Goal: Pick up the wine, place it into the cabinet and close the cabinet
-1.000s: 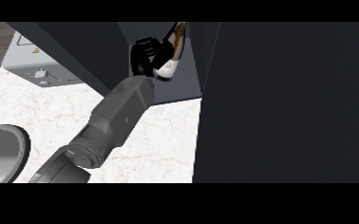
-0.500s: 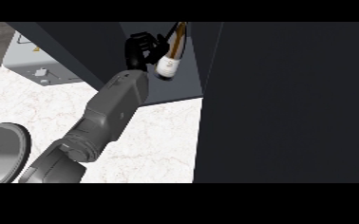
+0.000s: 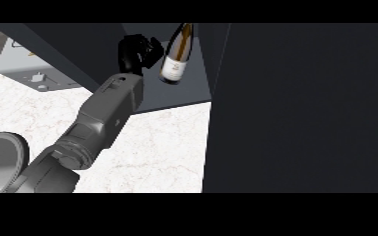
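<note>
One grey forearm (image 3: 103, 115) enters from the lower left of the head view and rises diagonally toward the dark cabinet interior (image 3: 173, 92) at the far side of the white marbled bench (image 3: 155, 145). Which of the robot's arms this is cannot be confirmed from the view; by its position it is taken as the left.

The black left hand (image 3: 136, 52) sits inside the cabinet opening with its fingers curled. It lies just beside the dark glass wine bottle with a pale label (image 3: 175, 60), on the bottle's left. The fingers are not wrapped round the bottle; a narrow gap appears between hand and glass, though actual contact cannot be ruled out.

The wine bottle is within the cabinet, tilted, its labelled body lower and its neck running up out of the top of the view.

A large dark cabinet door panel (image 3: 295, 110) fills the right half of the view, standing open. A grey appliance with small knobs (image 3: 37, 72) sits at the bench's far left corner. A grey round rim (image 3: 9, 160) shows at the left edge. No second hand is visible.
</note>
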You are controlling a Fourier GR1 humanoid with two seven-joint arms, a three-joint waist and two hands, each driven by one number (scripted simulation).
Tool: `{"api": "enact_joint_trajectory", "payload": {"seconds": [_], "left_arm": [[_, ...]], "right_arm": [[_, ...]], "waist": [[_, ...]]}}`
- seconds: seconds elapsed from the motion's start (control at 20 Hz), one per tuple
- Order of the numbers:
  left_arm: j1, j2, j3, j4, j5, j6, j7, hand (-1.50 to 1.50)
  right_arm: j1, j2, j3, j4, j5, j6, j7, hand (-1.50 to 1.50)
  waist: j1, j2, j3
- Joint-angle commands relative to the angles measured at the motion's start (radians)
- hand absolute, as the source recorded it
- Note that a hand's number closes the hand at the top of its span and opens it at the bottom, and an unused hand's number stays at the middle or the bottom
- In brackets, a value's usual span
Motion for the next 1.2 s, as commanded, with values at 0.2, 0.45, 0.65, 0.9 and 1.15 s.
{"api": "enact_joint_trajectory", "payload": {"seconds": [0.2,0.45,0.65,0.9,1.15], "left_arm": [[0.052,0.043,-0.043,0.003,-0.048,0.057,0.04,1.5],[0.065,0.042,-0.05,0.003,-0.057,-0.032,0.045,-1.5],[0.052,0.058,-0.046,0.003,-0.054,-0.024,0.073,-1.5],[0.051,0.051,-0.045,0.003,-0.053,-0.025,0.078,-1.5],[0.046,0.083,-0.056,0.003,-0.066,-0.048,0.052,-1.5]], "right_arm": [[-0.002,-0.003,0.001,-0.013,-0.022,0.016,-0.007,-1.5],[0.016,0.011,0.004,-0.032,-0.027,0.006,-0.002,-1.5],[-0.02,0.004,0.007,-0.009,-0.014,0.004,-0.001,-1.5],[-0.006,0.007,0.006,-0.008,-0.02,0.005,-0.002,-1.5],[0.0,0.01,0.027,-0.04,-0.023,0.006,0.011,-1.5]], "waist": [[0.002,0.008,-0.002],[0.003,0.001,-0.003],[-0.001,0.011,-0.005],[0.002,0.005,-0.004],[0.01,-0.006,-0.004]]}}
